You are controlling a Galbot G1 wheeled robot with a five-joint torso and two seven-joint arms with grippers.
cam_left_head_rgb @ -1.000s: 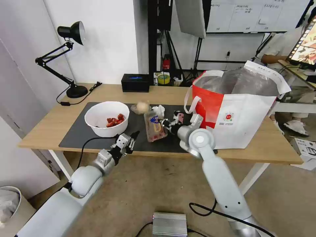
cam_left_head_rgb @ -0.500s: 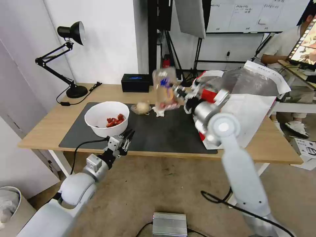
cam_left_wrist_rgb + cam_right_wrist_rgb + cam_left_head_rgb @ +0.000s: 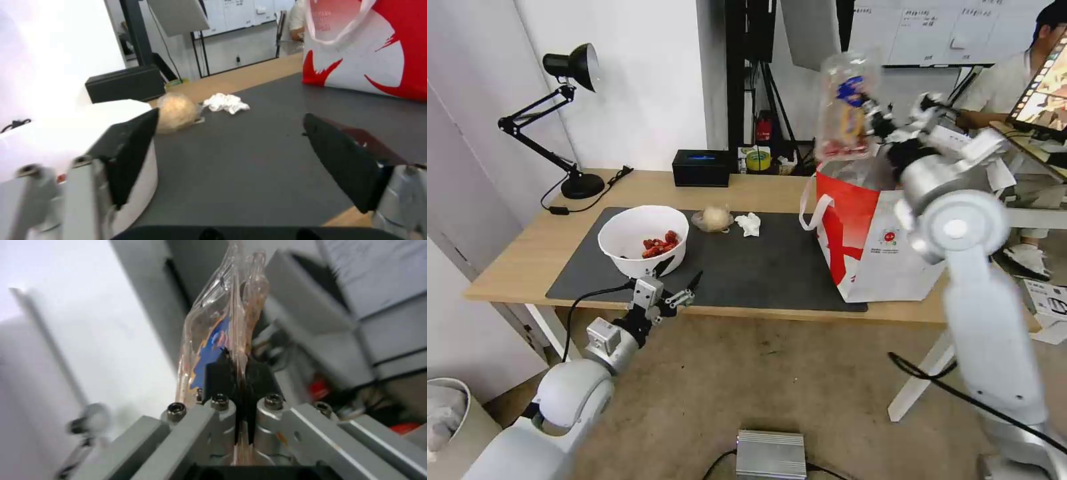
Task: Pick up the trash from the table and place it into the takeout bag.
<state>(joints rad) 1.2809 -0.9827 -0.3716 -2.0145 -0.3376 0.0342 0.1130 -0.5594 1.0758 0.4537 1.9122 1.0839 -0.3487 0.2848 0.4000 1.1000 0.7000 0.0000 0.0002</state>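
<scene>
1. Table (image 3: pixel 534 247): light wood top carrying a dark mat (image 3: pixel 760 267). Takeout bag (image 3: pixel 887 247) stands at the mat's right end, mouth open, foil lining showing.
2. Right gripper (image 3: pixel 872 120) is raised above the bag's near-left rim, fingers (image 3: pixel 213 376) clamped on the edge of the clear clamshell box (image 3: pixel 847 107). Box hangs tilted; its outline is smeared, so whether it sits squarely over the opening is hard to judge.
3. Step in hand, as I read it: carrying the clamshell to the bag. Next move calls for centring it over the mouth, lowering past the rim, then parting the fingers so it falls inside without catching the handle (image 3: pixel 810 203).
4. White bowl (image 3: pixel 644 240) with red scraps sits on the mat's left part.
5. Left gripper (image 3: pixel 677 290) hovers at the table's front edge, just beside the bowl, fingers spread wide, holding nothing.
6. Wrapped beige ball (image 3: pixel 715 217) and crumpled tissue (image 3: pixel 750 224) lie near each other at the mat's far edge, untouched.
</scene>
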